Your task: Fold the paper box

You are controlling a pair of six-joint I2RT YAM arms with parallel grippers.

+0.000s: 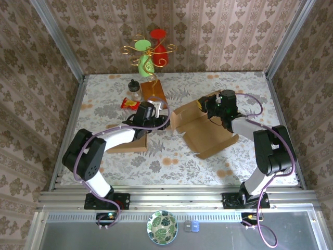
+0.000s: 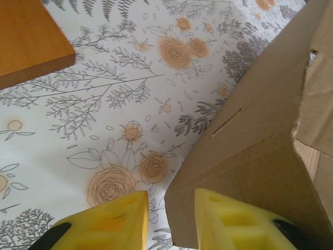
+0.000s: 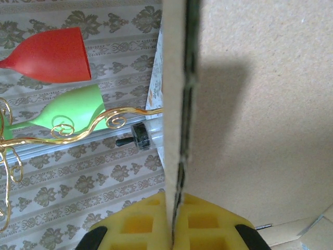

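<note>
The paper box (image 1: 205,130) is a brown cardboard blank lying partly unfolded at the middle right of the table, with some flaps raised. My left gripper (image 1: 162,121) sits at its left end. In the left wrist view its yellow fingers (image 2: 112,224) stand apart, and a corner of a box flap (image 2: 255,146) lies in the gap of the left gripper (image 2: 170,202), against the right finger. The left finger is clear of the flap. My right gripper (image 1: 210,112) is at the box's far edge. In the right wrist view the right gripper (image 3: 174,200) is shut on the thin edge of an upright cardboard panel (image 3: 260,104).
A wooden board (image 1: 152,89) lies behind the left gripper. Beside it are a small black-capped bottle (image 1: 135,88) and a red-yellow packet (image 1: 128,103). A gold wire stand holds a red goblet (image 1: 158,41) and a green goblet (image 1: 145,63) at the back wall. A brown piece (image 1: 130,145) lies under the left arm.
</note>
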